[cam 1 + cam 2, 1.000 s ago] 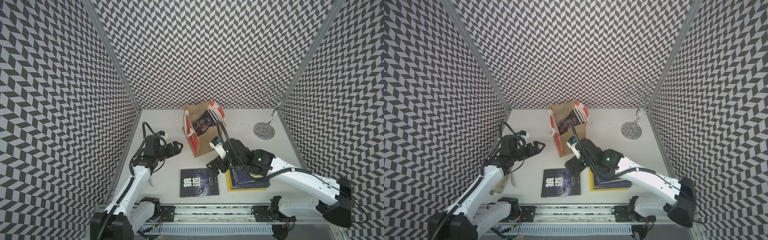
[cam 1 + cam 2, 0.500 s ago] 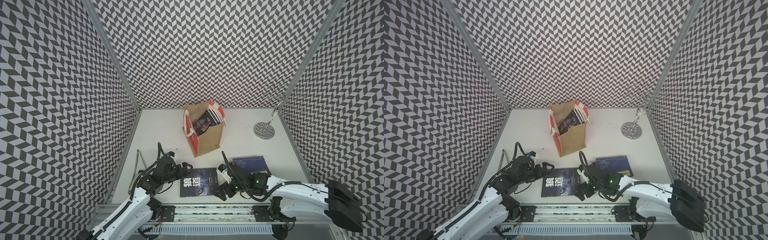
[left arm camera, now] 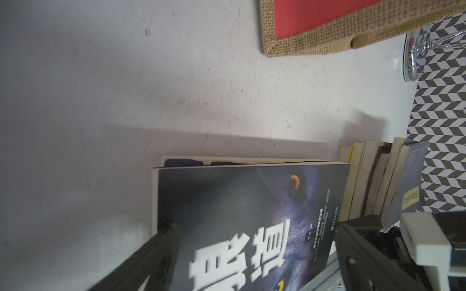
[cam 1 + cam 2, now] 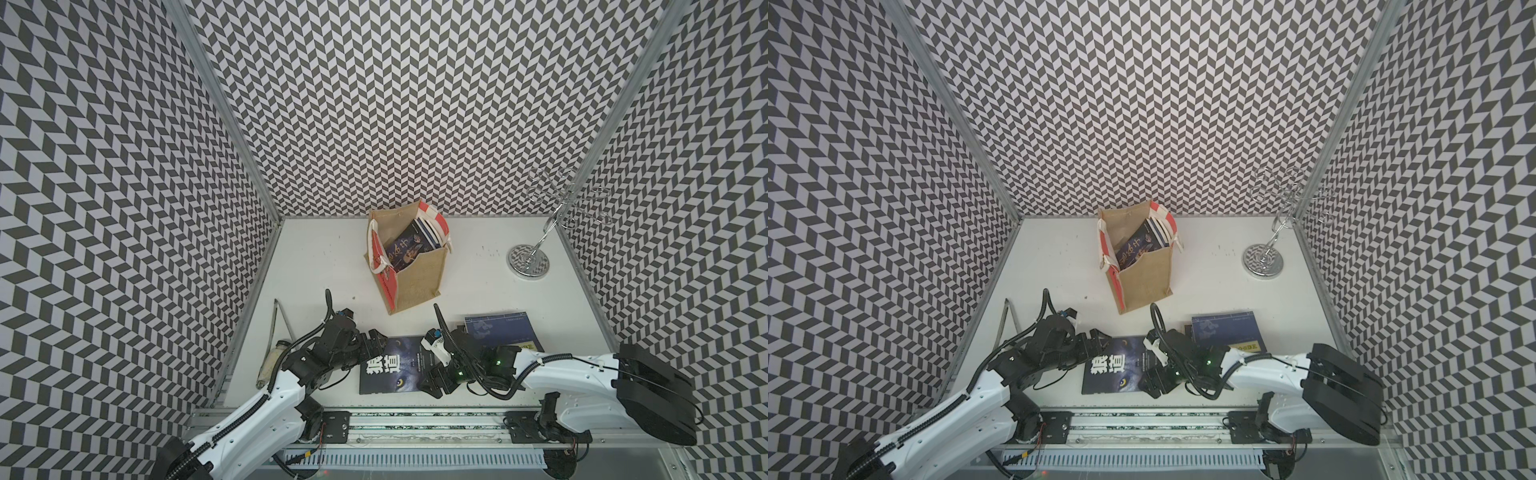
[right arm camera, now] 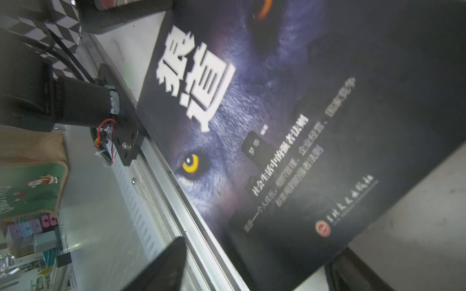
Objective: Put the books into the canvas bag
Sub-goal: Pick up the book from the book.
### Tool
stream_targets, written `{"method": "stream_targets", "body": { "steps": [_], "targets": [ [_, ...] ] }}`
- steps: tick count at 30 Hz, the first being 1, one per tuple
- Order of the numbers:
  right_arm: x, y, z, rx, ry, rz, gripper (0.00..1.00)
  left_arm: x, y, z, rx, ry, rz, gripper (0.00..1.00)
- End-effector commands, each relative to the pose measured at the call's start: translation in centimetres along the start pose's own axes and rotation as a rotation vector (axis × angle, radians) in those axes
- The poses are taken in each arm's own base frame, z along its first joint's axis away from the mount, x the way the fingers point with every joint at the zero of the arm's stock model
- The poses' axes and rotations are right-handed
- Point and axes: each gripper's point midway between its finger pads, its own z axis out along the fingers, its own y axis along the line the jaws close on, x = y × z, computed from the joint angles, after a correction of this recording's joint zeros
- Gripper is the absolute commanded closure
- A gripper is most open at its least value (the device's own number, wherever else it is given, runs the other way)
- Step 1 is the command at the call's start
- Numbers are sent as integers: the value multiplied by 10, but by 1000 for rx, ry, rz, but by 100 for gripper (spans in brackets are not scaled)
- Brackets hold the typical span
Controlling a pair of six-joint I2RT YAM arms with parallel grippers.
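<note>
I'm on the pickup of the wolf-eye book, which lies flat at the near edge of the table, between my 2 grippers. The canvas bag stands upright well beyond both of them, with several books already leaning inside; a short stack of navy books sits just behind my right gripper, so I judge the job partly done.

My left gripper has its jaws spread wide at the book's left edge, gripping nothing; in its wrist view 1 finger sits at the book's corner. My right gripper straddles the right edge, jaws apart with the cover between them, but I can't tell if it has bitten yet.

Both arms reach low and nearly flat along the table's front, wrists turned inward toward each other.

Next I'd need the right jaws to pinch that edge firmly, the left steadying the opposite side, then lift and tilt the book upright before carrying it forward over the bag's mouth.
</note>
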Motion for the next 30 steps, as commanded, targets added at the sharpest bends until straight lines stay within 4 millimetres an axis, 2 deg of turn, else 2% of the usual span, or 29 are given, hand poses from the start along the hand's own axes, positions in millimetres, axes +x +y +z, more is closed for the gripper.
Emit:
{"method": "stream_targets", "body": {
  "steps": [1, 3, 5, 8, 12, 18, 24, 30],
  "targets": [
    [-28, 22, -8, -66, -105, -46, 40, 5, 5, 5, -8, 15, -16, 5],
    [-34, 25, -14, -65, -132, -56, 51, 5, 3, 5, 0, 13, -10, 5],
    [-39, 27, -16, -67, -146, -61, 58, 5, 2, 6, 8, 16, -7, 5],
    [-45, 32, -18, -86, -168, -72, 63, 8, 1, 10, 19, 29, -7, 5],
    [-57, 41, -24, -109, -214, -88, 80, 11, -3, 12, 28, 38, 1, 5],
    [-77, 43, -39, -125, -300, -79, 90, 13, -2, 15, 26, 41, 4, 5],
    [-85, 30, -39, -125, -318, -57, 98, 14, -4, 21, 39, 52, 6, 5],
    [-93, -3, -45, -37, -341, -16, 100, 6, -10, 19, 33, 33, 28, 5]
  ]
}}
